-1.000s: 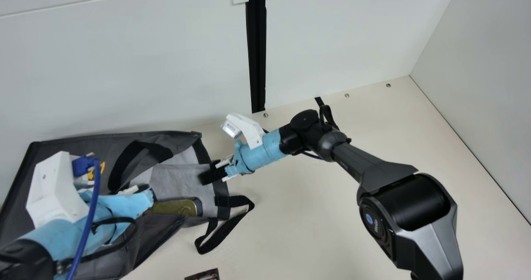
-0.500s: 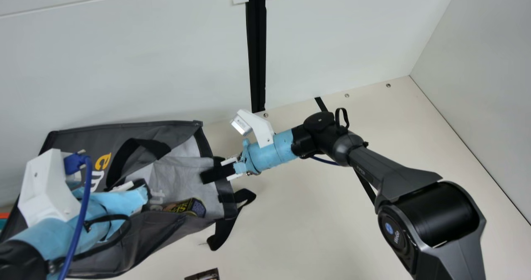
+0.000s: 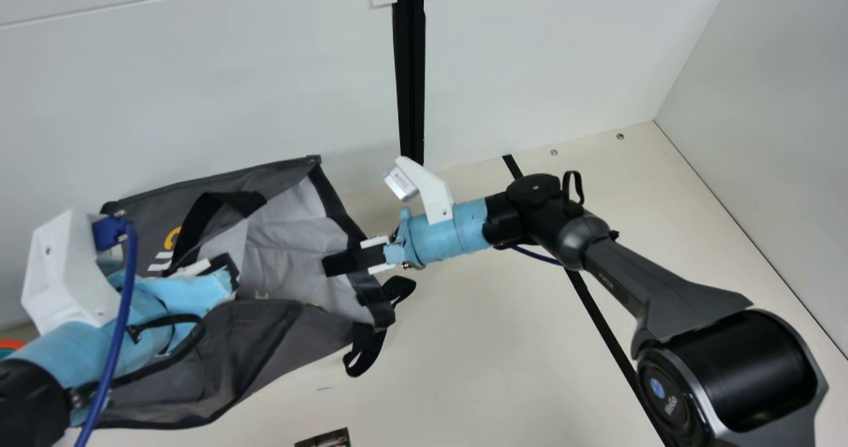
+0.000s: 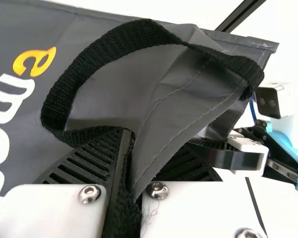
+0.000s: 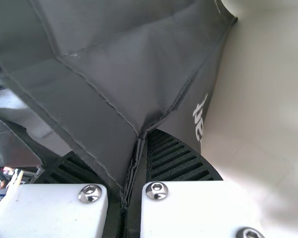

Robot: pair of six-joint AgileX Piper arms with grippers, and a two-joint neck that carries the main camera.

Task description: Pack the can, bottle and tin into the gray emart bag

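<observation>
Bag (image 3: 291,341) held between left pincer (image 4: 139,153) and right pincer (image 5: 134,148), both closed on its edges. Yellowish sliver (image 3: 318,305) inside, near right pincer: perhaps one item packed. Dark object (image 3: 324,439) on table (image 3: 464,341), apart from right pincer, possibly left to pack; total packed unclear.

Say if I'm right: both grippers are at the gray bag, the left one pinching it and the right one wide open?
Not quite: the right gripper isn't wide open. The right wrist view shows it shut on an edge of the gray bag. The left gripper is indeed pinching the bag.
</observation>
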